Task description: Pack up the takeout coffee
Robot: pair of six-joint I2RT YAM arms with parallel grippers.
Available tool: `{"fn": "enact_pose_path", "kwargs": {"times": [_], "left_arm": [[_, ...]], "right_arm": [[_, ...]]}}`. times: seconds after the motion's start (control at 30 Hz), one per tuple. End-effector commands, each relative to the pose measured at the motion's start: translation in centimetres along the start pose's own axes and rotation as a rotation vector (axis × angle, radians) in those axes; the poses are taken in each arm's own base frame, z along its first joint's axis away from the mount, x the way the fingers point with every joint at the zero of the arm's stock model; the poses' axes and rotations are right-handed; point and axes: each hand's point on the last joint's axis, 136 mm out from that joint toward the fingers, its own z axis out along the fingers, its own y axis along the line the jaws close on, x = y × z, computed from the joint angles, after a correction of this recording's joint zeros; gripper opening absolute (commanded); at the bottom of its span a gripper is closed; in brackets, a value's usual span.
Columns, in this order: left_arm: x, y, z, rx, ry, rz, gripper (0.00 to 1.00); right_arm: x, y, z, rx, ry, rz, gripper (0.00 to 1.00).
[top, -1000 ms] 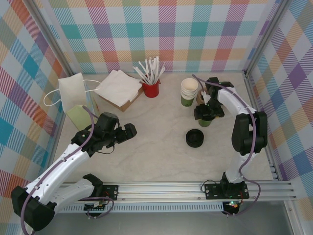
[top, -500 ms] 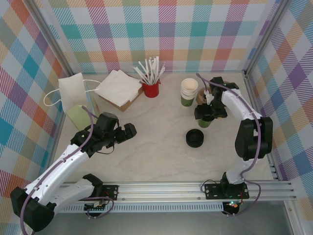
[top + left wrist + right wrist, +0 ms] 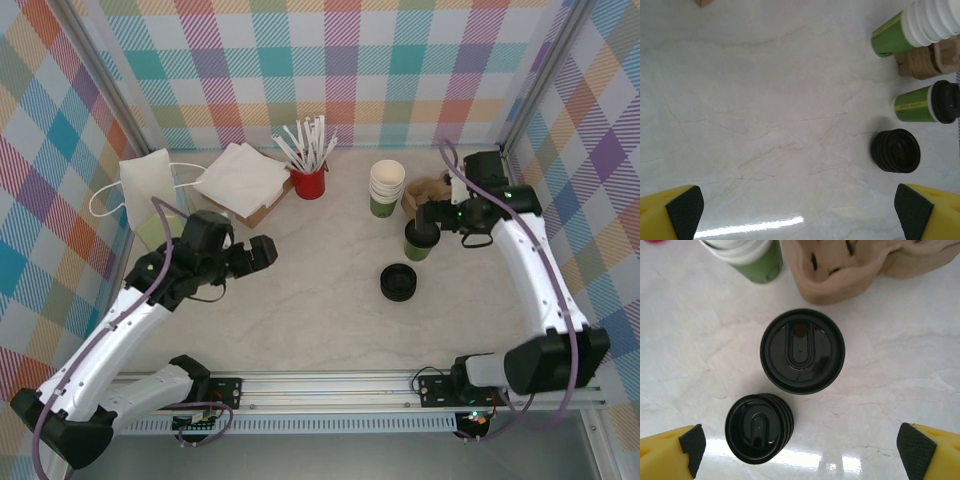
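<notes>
While sticks (image 3: pixel 308 140) fill the red cup (image 3: pixel 309 184), a lid (image 3: pixel 802 351) caps the takeout coffee (image 3: pixel 912 105).

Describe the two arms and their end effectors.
The left arm and right arm have white shells, black joints and a loose purple cable each. The left end effector and right end effector are black, with yellow fingers carrying black textured pads.

Upright, black-lidded green takeout coffee (image 3: pixel 421 241)
</notes>
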Motion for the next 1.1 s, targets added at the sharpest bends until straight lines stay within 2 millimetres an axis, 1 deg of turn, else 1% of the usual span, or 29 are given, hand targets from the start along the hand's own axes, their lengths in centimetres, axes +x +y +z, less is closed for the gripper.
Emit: {"fn": "enact_pose_path", "kwargs": {"times": [0.0, 0.07, 0.13, 0.2, 0.3, 0.4, 0.5, 0.63, 0.7, 0.77, 0.9, 1.07], "left_arm": [[-1.7, -0.3, -2.6, -0.047, -0.020, 0.101, 1.00], [-3.5, -1.0, -4.3, -0.067, -0.057, 0.141, 1.00], [-5.3, -1.2, -5.7, -0.110, -0.084, 0.184, 1.00], [-7.3, -0.8, -7.1, -0.177, -0.112, 0.224, 1.00], [-10.0, -0.1, -8.9, -0.242, -0.161, 0.249, 1.00], [-12.5, 1.0, -9.9, -0.290, -0.204, 0.234, 1.00], [-14.8, 2.4, -10.3, -0.313, -0.232, 0.190, 1.00], [-17.4, 4.1, -10.1, -0.318, -0.276, 0.139, 1.00], [-18.6, 5.4, -9.7, -0.331, -0.293, 0.119, 1.00], [-19.4, 6.6, -9.1, -0.338, -0.294, 0.088, 1.00], [-20.2, 8.7, -7.1, -0.337, -0.261, 0.034, 0.99], [-20.7, 9.9, -4.4, -0.286, -0.223, -0.002, 0.93]], "right_arm": [[-0.3, 0.4, -1.8, -0.031, -0.097, 0.055, 1.00], [-0.2, 1.1, -3.0, -0.075, -0.152, 0.078, 1.00], [0.1, 2.0, -3.7, -0.136, -0.184, 0.088, 1.00], [0.7, 2.7, -4.2, -0.182, -0.199, 0.103, 1.00], [2.0, 3.0, -4.5, -0.208, -0.199, 0.114, 1.00], [3.4, 3.3, -4.6, -0.231, -0.197, 0.116, 1.00], [4.5, 3.3, -5.0, -0.233, -0.209, 0.114, 1.00], [5.2, 3.9, -5.6, -0.278, -0.240, 0.126, 1.00], [5.7, 4.2, -5.5, -0.306, -0.241, 0.136, 1.00], [6.0, 4.3, -5.4, -0.314, -0.240, 0.143, 1.00], [6.3, 4.2, -5.0, -0.308, -0.228, 0.145, 1.00], [6.4, 4.3, -4.8, -0.314, -0.216, 0.146, 1.00]]}}
